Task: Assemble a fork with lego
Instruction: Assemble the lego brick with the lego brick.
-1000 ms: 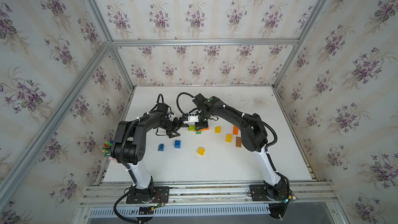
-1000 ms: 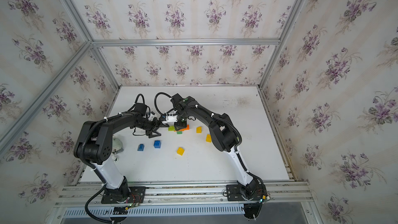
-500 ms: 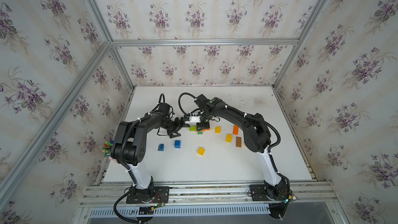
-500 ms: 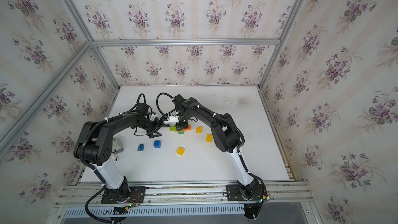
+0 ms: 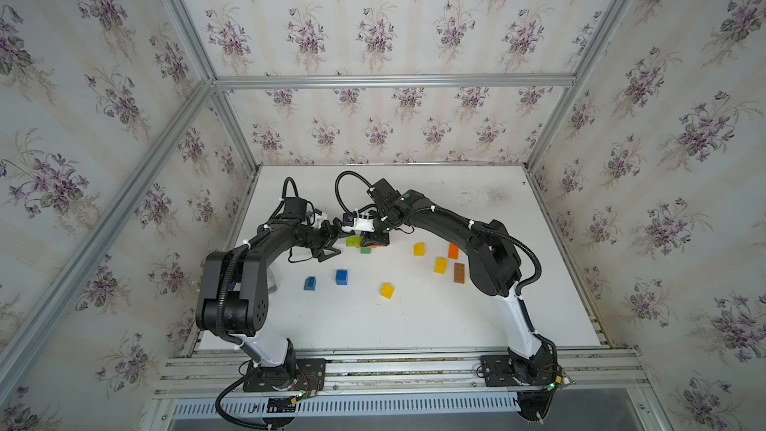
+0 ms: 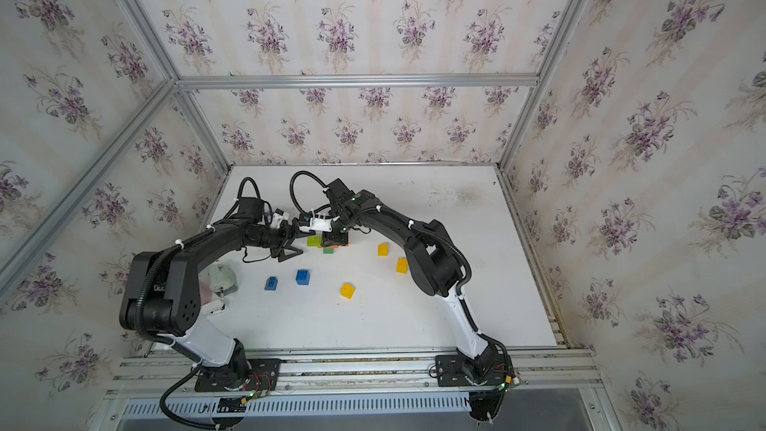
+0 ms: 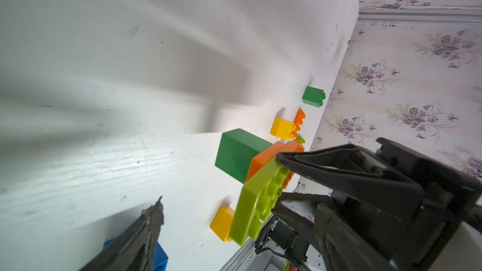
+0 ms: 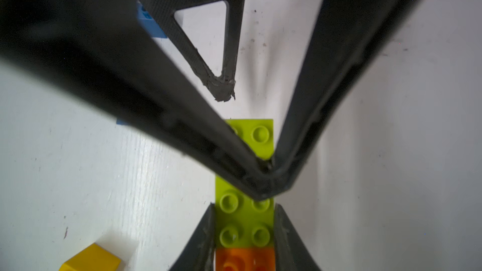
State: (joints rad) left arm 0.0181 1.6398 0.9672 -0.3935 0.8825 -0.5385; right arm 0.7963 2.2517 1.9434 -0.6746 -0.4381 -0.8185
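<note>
A scuffed white table (image 5: 414, 325) sits inside walls of purple-flowered wallpaper (image 5: 373, 26) framed by silver bars (image 5: 393, 80), with a pale roll-like object (image 6: 221, 279) near its left edge.

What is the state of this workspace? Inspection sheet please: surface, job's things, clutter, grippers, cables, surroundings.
Surface: white table, scuffed, with a dark smudge toward the far right.
Job's things: lime plate joined end to end with an orange piece, a green brick underneath them; loose: yellow bricks, blue bricks, orange brick, brown plate.
Clutter: pale rounded object at the left edge, partly behind the left arm.
Grippers: right gripper shut on the lime plate's sides; left gripper open, at the plate's free end.
Cables: black hoses run along both arms; thin wire hangs under the left arm.
Surroundings: floral wallpaper, aluminium frame.
</note>
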